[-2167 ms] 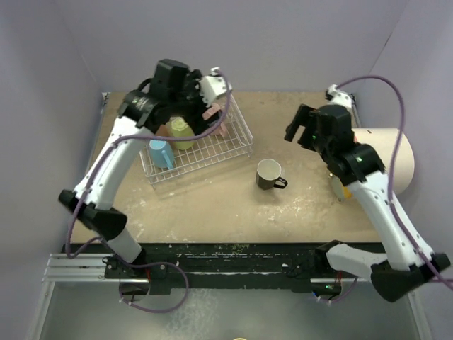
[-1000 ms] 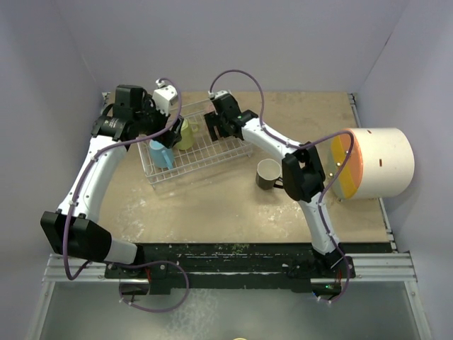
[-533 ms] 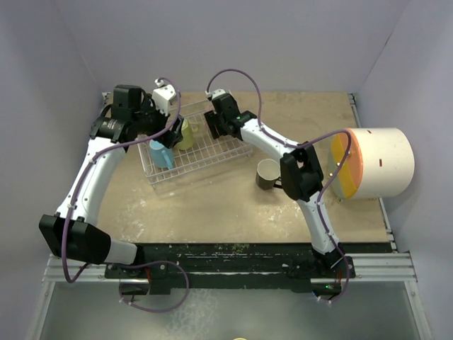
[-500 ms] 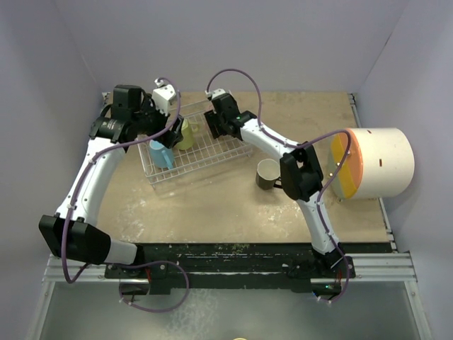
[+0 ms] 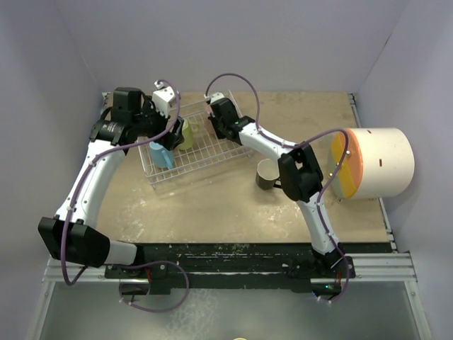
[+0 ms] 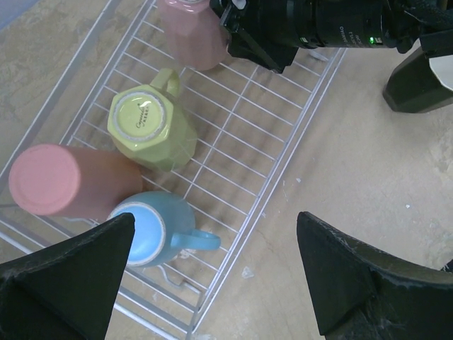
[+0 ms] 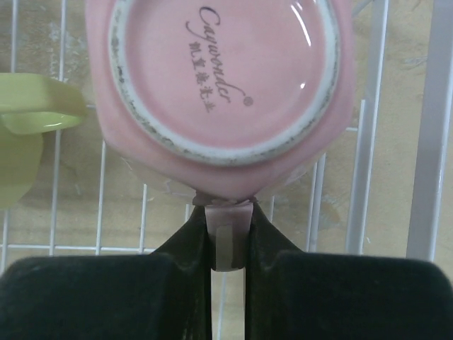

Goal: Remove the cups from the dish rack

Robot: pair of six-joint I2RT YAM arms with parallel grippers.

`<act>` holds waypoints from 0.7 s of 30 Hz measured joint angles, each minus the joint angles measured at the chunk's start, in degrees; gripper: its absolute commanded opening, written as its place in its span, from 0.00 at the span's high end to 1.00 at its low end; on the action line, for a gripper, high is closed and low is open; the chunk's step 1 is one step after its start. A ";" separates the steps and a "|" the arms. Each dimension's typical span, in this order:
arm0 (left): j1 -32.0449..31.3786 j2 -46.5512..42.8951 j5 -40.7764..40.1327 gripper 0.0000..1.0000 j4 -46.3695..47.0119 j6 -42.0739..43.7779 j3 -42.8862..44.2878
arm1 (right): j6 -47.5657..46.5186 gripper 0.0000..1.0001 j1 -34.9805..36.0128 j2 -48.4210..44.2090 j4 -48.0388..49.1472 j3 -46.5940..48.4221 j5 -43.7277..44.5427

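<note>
The white wire dish rack point(image 5: 212, 152) stands at the back left of the table. In the left wrist view it holds several upside-down cups: light pink point(image 6: 192, 34), yellow-green point(image 6: 148, 127), coral-red point(image 6: 64, 180) and light blue point(image 6: 152, 228). My right gripper point(image 7: 228, 244) is shut on the light pink cup's point(image 7: 219, 78) handle, at the rack's far end point(image 5: 214, 122). My left gripper point(image 6: 216, 237) hangs open above the rack's left part, holding nothing. The black cup point(image 5: 267, 173) stands upright on the table right of the rack.
A big cream cylinder with an orange-yellow face point(image 5: 371, 163) lies at the table's right edge. The right arm stretches from its base across the black cup towards the rack. Purple walls enclose the table on three sides.
My right gripper has closed from wide open onto the light pink cup's handle. Both arms have moved slowly over the last second.
</note>
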 measured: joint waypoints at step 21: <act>0.00 -16.79 9.42 0.01 8.87 13.11 -15.43 | 12.70 1.00 1.44 -29.57 -7.08 -9.18 -9.57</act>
